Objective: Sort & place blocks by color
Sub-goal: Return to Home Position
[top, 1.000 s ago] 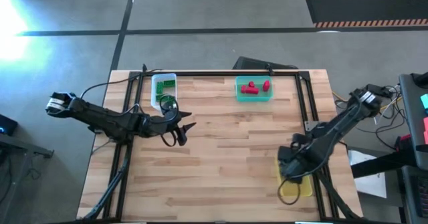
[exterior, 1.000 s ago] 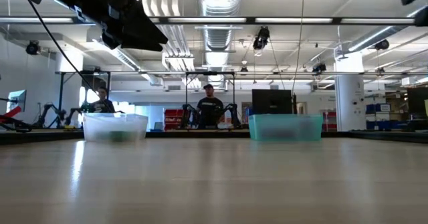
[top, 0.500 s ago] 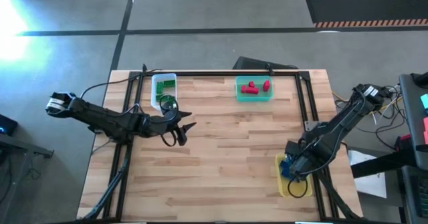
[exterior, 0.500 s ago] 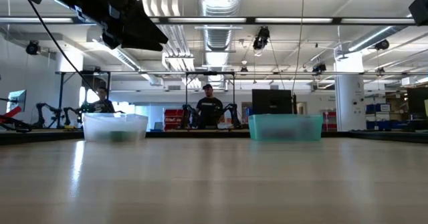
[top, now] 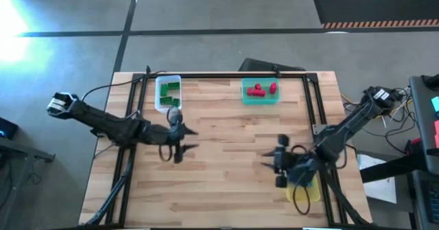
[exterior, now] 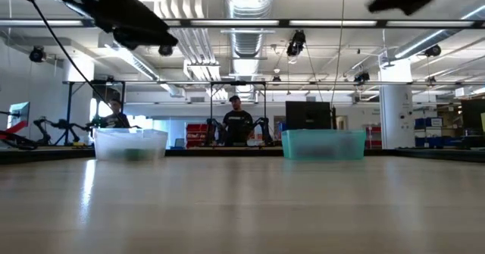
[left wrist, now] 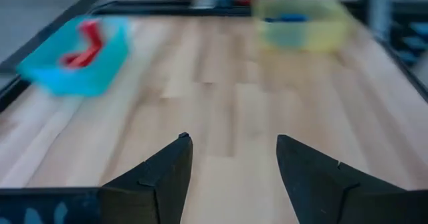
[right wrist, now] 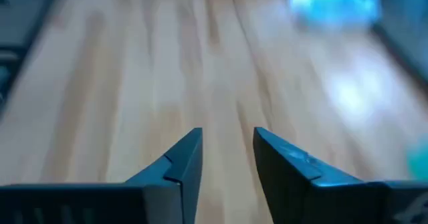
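Note:
Green blocks (top: 168, 88) lie in the clear bin (top: 159, 103) at the far left. Red blocks (top: 262, 88) lie in the teal bin (top: 260, 100) at the far middle. Blue blocks (left wrist: 286, 17) lie in the yellow bin (top: 304, 196) near the right edge, and my right arm partly covers that bin. My left gripper (top: 192, 139) hangs open above the bare table, nearer than the clear bin, with nothing between its fingers (left wrist: 231, 144). My right gripper (top: 266, 161) is also open and holds nothing (right wrist: 227, 136). It stands above the table just left of the yellow bin.
A dark frame rail (top: 226, 75) runs along the table's far edge, with side rails down both sides. The wooden table top (top: 226, 141) lies bare between the two grippers. People stand in the room beyond the table (exterior: 237, 123).
My right gripper has come up out of the yellow bin and swung toward the table's left, tipping from pointing down to partway toward level. My left gripper has turned a little, away from the clear bin toward the table's near right.

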